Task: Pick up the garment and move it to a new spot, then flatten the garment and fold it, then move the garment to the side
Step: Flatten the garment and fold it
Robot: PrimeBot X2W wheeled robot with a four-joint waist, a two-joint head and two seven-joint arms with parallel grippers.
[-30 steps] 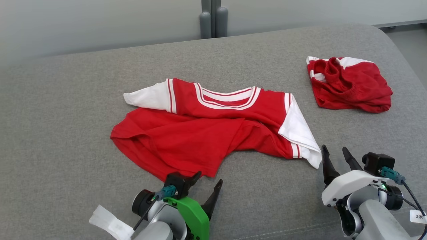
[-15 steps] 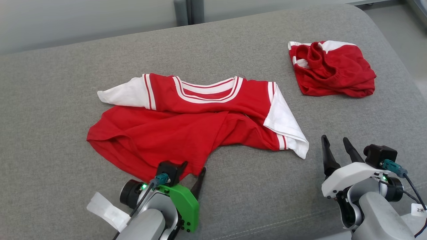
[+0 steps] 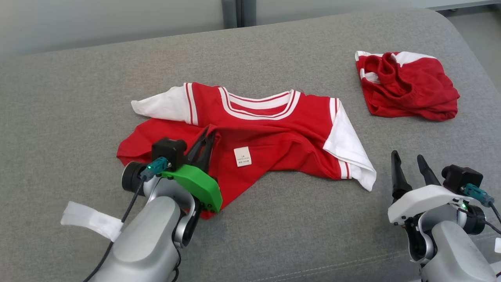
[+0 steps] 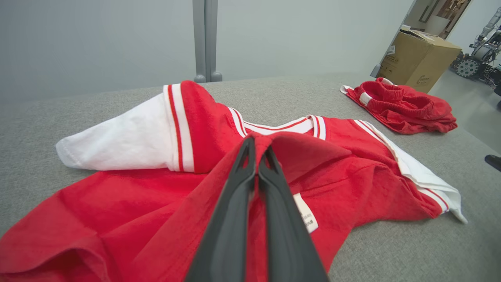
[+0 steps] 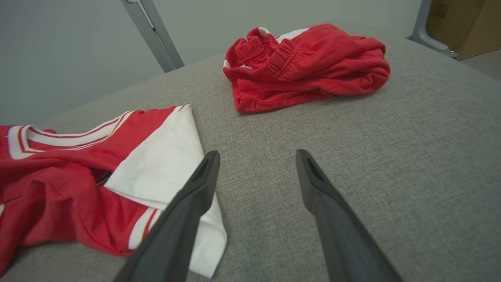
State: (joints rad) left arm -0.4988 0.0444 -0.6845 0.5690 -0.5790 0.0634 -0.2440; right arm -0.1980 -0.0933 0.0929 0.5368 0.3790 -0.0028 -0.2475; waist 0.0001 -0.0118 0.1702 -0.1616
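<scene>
You face a broad grey fabric surface [image 3: 274, 235] backed by a pale wall [image 3: 98, 23], with a cardboard box [image 4: 417, 62] beyond its right end. The red-and-white shirt [image 3: 274, 133] lies crumpled mid-surface, red shorts [image 3: 407, 90] well apart to its right. Your left gripper [image 3: 209, 135] pinches a fold of the shirt; your right gripper [image 3: 407, 156] stands spread wide near the white sleeve.

Red shirt [image 3: 282, 129] w/ white sleeves [image 3: 160, 107], red/white stripe trim, white label [image 3: 242, 156]; shorts [image 3: 415, 94] red w/ white bits; surface [image 3: 78, 98] grey.
</scene>
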